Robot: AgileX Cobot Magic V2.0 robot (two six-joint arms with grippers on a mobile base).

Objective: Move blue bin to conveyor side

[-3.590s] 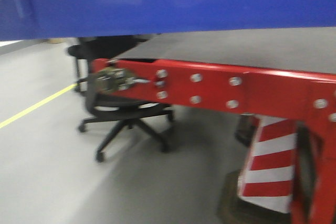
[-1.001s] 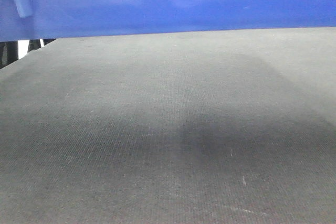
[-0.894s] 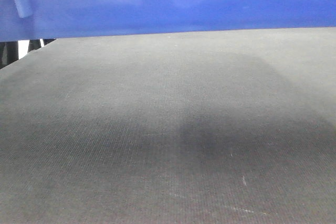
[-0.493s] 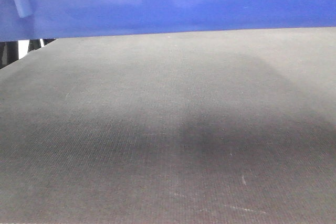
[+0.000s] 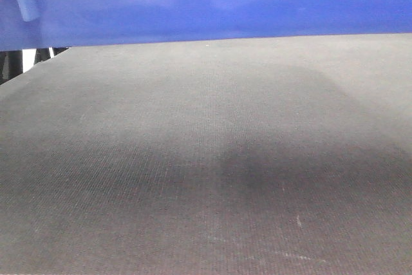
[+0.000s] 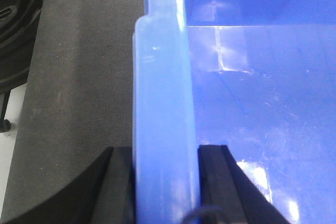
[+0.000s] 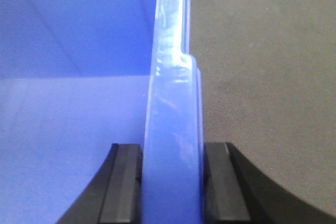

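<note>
Wrist views: pincers (image 6: 165,182) (image 7: 173,182) clamping blue bin (image 6: 252,103) rim

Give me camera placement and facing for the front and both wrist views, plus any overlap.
Front view: low, looking level across the conveyor belt at the blue bin wall; no robot parts show.
Left wrist view: above the left gripper, looking down along the bin's rim clamped between black pads; belt to the left.
Right wrist view: above the right gripper, same down-the-rim look; belt to the right.
Shared: all three show the bin and belt.
</note>
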